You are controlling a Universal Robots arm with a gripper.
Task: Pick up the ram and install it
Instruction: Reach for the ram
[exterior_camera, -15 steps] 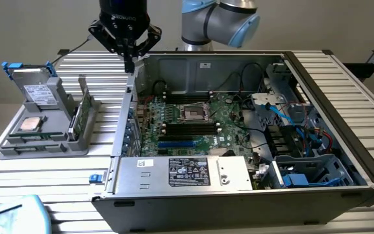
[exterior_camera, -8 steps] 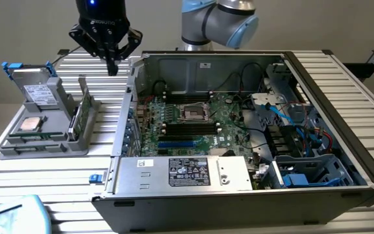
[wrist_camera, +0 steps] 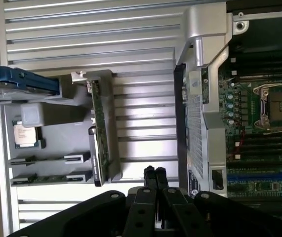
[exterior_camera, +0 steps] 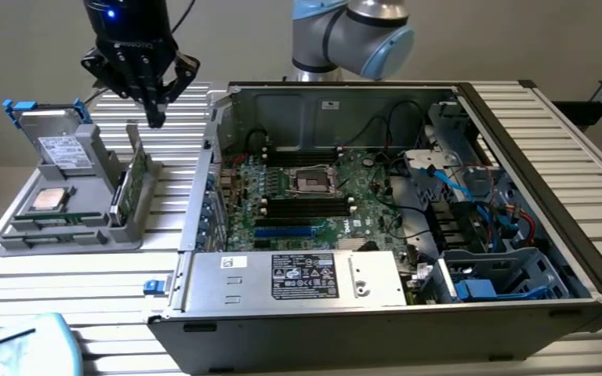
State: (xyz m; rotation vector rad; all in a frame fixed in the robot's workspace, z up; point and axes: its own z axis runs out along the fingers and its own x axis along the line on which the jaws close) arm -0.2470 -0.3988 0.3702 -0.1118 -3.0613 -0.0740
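Step 1, approach for the pick: gripper (exterior_camera: 156, 117) at upper left of the exterior frame, jaws pinched together, holding nothing. The ram (exterior_camera: 134, 176) stands on edge in the gray holder (exterior_camera: 71, 235), well below and to the left of the fingertips. The grab likely needs the jaws opened and aligned across its thin edge.

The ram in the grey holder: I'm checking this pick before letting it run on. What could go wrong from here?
1. The end effector is shut, still well away from the ram. Descending onto the ram like this, it would likely hit the board's top edge rather than straddle it.
2. In the wrist view its fingertips sit beside the ram, not over it, so a grasp may miss or clip the grey holder.
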